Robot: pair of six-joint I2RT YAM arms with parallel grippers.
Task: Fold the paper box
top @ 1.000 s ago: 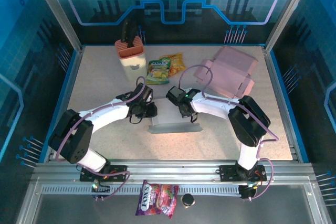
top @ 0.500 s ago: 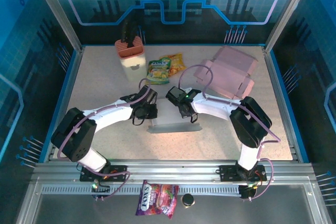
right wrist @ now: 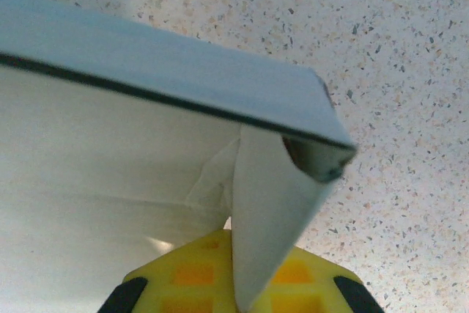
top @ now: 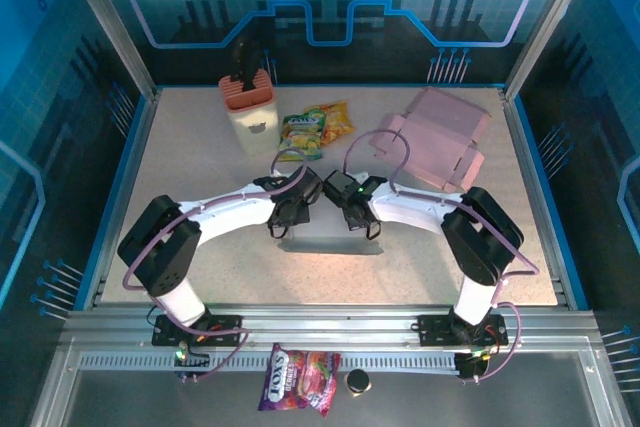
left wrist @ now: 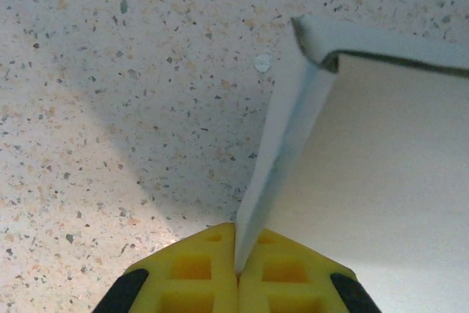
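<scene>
The paper box (top: 330, 243) sits near the middle of the speckled table (top: 190, 167), low and pale grey-white, between the two grippers. In the left wrist view the paper box (left wrist: 381, 181) shows a plain white inner panel and a thin side wall standing on edge, its upper corner folded over. In the right wrist view the paper box (right wrist: 110, 166) has a long blue-grey wall with a dark edge and a creased end flap at the corner.

The left gripper (left wrist: 236, 273) is pinched tight on the side wall. The right gripper (right wrist: 238, 284) is closed on the end flap. From above, the left gripper (top: 288, 219) and right gripper (top: 356, 219) nearly meet over the box's far edge, which may be slightly raised.

Well apart lie a pink box (top: 435, 137), snack bags (top: 315, 130) and a peach-topped container (top: 248, 102).
</scene>
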